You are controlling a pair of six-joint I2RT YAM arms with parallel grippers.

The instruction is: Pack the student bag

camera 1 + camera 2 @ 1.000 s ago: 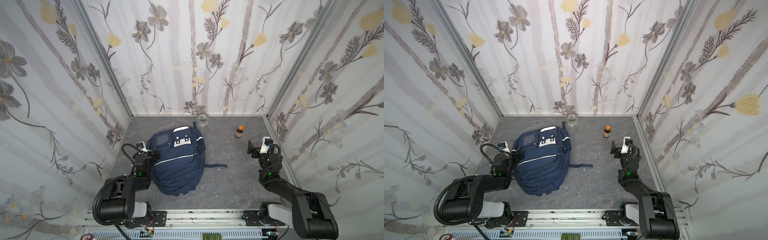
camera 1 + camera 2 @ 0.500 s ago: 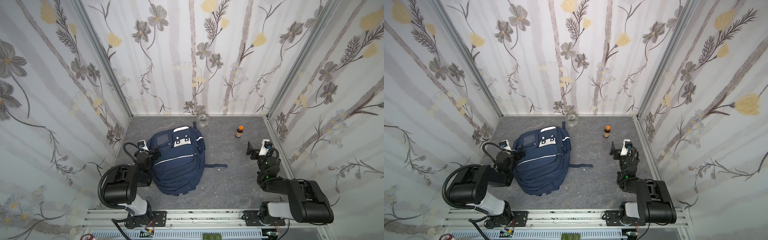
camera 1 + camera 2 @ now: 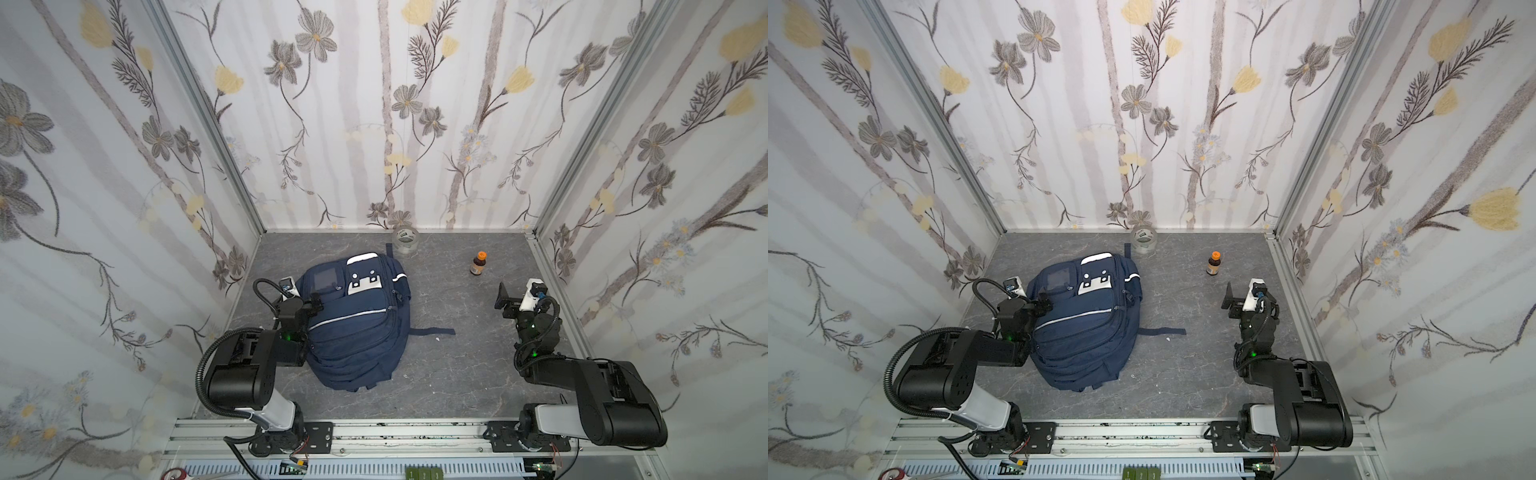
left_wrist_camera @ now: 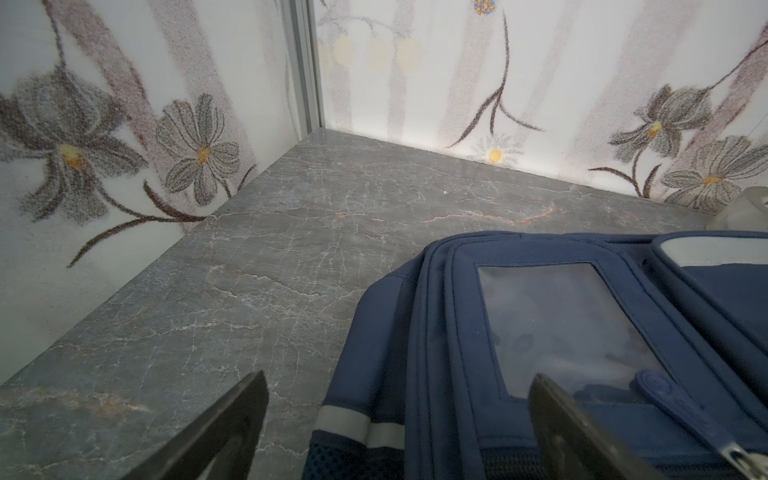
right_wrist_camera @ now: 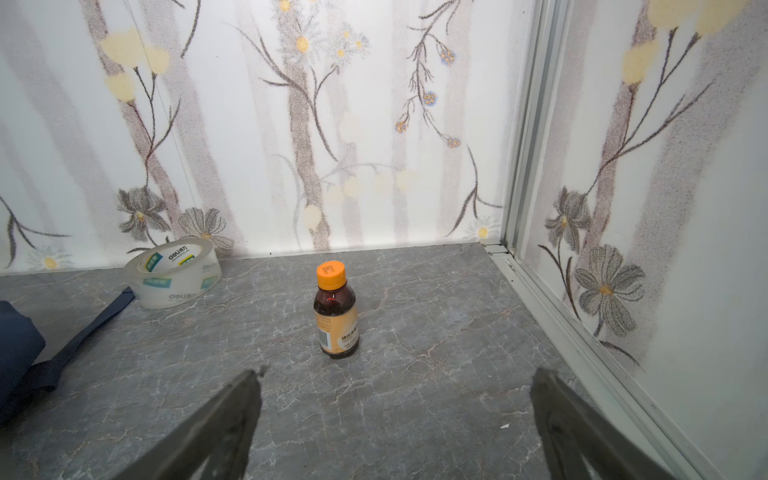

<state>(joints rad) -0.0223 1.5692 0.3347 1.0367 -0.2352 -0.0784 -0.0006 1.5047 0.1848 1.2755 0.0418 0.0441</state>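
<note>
Matt cloth bag on a smooth stone-look floor, with glossy plastic bits.
student bag point(image 3: 357, 332): matt navy woven cloth, glossy clear plastic window point(image 4: 557, 328), grey reflective-look trim point(image 4: 359, 428). floor point(image 3: 457, 374): smooth grey marble-look, slight sheen. tape roll point(image 5: 174, 274): glossy clear plastic. bottle point(image 5: 336, 320): shiny brown, glass or plastic unclear, paper-look label, matt orange cap point(image 5: 331, 275). walls point(image 3: 395, 124): matt floral print. corner posts point(image 3: 207, 116): brushed metal.

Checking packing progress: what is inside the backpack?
Nothing inside shows: the student bag lies front-up, its navy fabric covering the interior. The tape roll and the bottle sit outside it on the table.
</note>
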